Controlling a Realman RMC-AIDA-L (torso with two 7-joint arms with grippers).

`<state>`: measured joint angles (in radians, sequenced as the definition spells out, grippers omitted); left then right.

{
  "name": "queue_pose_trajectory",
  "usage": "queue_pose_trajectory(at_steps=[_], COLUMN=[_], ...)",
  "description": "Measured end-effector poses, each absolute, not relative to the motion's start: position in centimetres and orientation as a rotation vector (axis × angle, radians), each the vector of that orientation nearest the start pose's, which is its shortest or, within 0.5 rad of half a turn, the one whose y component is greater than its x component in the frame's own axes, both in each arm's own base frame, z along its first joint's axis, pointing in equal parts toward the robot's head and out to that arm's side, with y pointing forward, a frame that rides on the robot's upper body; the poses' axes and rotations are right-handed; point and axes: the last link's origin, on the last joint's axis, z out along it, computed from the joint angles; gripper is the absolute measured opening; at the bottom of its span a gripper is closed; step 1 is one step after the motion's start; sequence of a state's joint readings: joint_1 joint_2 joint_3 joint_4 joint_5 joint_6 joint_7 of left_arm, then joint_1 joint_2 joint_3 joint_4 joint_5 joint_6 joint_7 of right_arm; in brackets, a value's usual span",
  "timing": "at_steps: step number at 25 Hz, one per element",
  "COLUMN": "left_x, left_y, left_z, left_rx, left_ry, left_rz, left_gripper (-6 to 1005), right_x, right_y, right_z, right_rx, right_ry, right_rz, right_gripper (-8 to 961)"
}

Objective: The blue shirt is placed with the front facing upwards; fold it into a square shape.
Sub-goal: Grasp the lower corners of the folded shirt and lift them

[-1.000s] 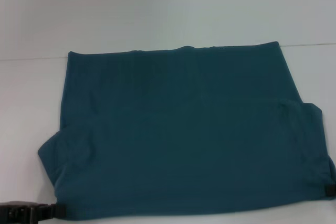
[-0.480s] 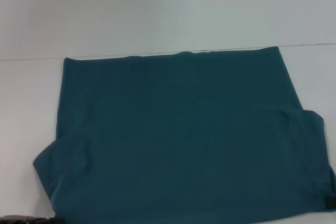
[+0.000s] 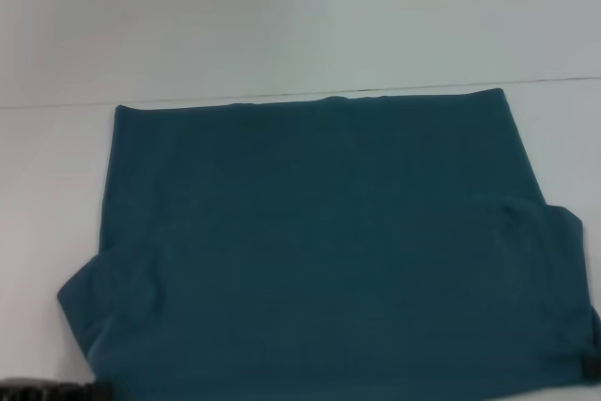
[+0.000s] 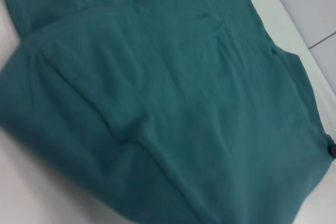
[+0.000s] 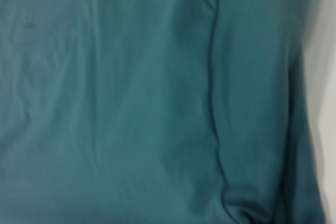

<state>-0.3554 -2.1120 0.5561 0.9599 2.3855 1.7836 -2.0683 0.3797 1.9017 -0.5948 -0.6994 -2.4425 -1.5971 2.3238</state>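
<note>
Drawn nearer since a second ago, both sets of jaws: on the left, now a dark sliver at the near left corner of the head view; on the right, now a dark speck at the near right edge. Dragged along with them, the blue shirt (image 3: 319,241), its far edge now a little nearer and its whole outline nudged toward the near edge.

Spread flat on the pale desk (image 3: 282,25), plain teal face up, folded into a wide block. Straight far edge, well away from both sets of jaws. Left sleeve (image 3: 89,298) poking out just beyond the left jaws, with its near hem pinched in them. Right sleeve (image 3: 563,260) poking out the same way just beyond the right jaws, which sit at its near corner.

Seen from the left wrist, the blue shirt (image 4: 184,103) in soft ridges, one folded layer over another, with bare desk (image 4: 37,198) alongside. Seen from the right wrist, mostly cloth (image 5: 131,103) with long fold lines running through it, and a strip of bare desk at the right.

Pinching the hem: both the left jaws and the right jaws.
</note>
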Motion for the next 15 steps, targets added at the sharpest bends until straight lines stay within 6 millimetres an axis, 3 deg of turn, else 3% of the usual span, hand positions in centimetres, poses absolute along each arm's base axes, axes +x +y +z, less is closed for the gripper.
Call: queue_pose_trajectory(at_steps=[8, 15], left_x=[-30.9, -28.9], left_y=[29.9, 34.3], left_z=[6.0, 7.7], left_rx=[-2.475, -2.458], left_ry=[-1.563, -1.466], left_rz=[-0.366, -0.338], left_gripper=[2, 2], right_x=[34.8, 31.2], right_y=[31.7, 36.6], right_z=[10.0, 11.1], right_rx=[-2.105, -2.103], right_ry=[1.905, 1.815], right_rz=[0.407, 0.470], right_gripper=[49, 50])
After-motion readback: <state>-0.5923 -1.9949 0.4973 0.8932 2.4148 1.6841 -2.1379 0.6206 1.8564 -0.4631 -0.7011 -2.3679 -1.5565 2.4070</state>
